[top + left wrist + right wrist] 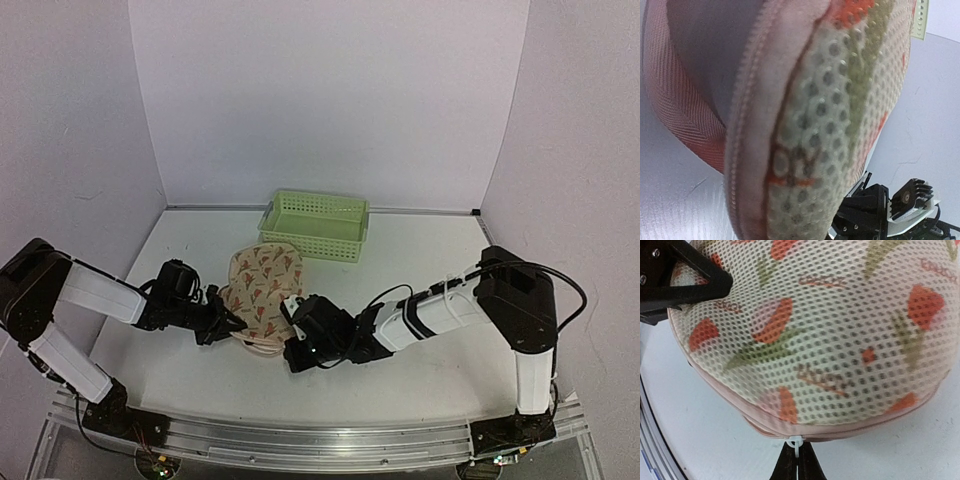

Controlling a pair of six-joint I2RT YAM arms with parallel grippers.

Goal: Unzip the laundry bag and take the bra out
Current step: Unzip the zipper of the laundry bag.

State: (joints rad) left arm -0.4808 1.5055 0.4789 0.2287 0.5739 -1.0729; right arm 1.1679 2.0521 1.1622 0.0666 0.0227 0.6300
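Note:
The laundry bag [265,285] lies mid-table, cream mesh with reddish sprigs and pink edging, its zip closed along the near rim. My right gripper [797,460] is shut on the white zip-tie pull [797,444] at the bag's [830,330] near edge. In the top view the right gripper [287,345] sits at the bag's front right. My left gripper [228,325] is shut on the bag's left edge. One of its black fingers [685,275] presses on the mesh, and the bag [840,100] fills the left wrist view. The bra is hidden.
A light-green perforated basket [315,225] stands behind the bag against the back wall, and a corner of the basket [920,20] shows in the left wrist view. White walls enclose the table on three sides. The right arm's black wrist [890,210] is close to the bag.

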